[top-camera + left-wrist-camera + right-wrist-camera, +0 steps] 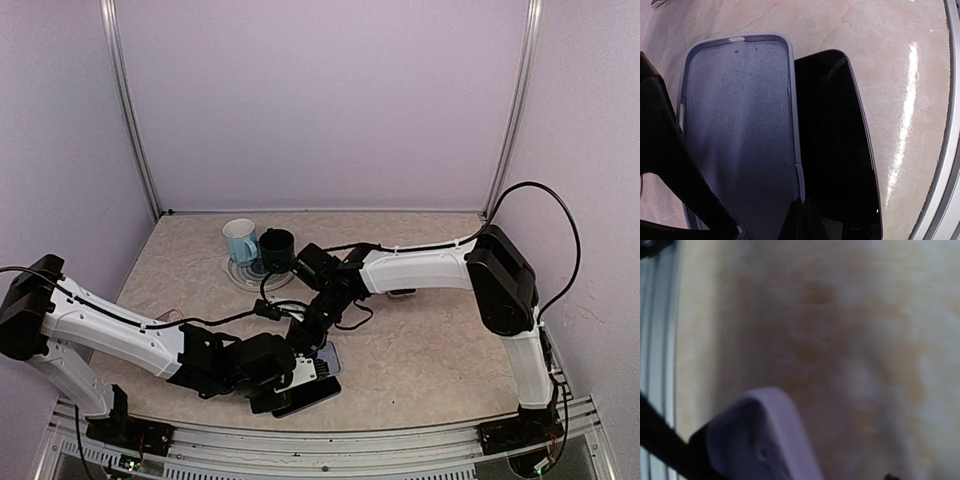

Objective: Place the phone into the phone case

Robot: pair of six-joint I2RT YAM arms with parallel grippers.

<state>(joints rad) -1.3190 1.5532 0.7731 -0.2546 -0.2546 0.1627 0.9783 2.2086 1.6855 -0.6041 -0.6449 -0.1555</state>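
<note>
The lavender phone case (735, 135) lies open side up on the table. The black phone (835, 150) lies along its right side, its left edge under the case's right rim. My left gripper (801, 220) is shut at the phone's near left edge, right where it meets the rim. In the top view the phone (312, 394) sticks out of the left gripper (292, 388), with the case (328, 356) just behind. My right gripper (308, 338) sits on the case's other long side. Its dark finger (665, 160) crosses that rim. The blurred right wrist view shows a case corner (760, 440) close up.
A light blue mug (240, 241) and a dark mug (277, 247) stand on a round mat at the back. Black cables (350, 318) trail beside the right arm. The metal frame rail (949, 150) of the near table edge runs just right of the phone.
</note>
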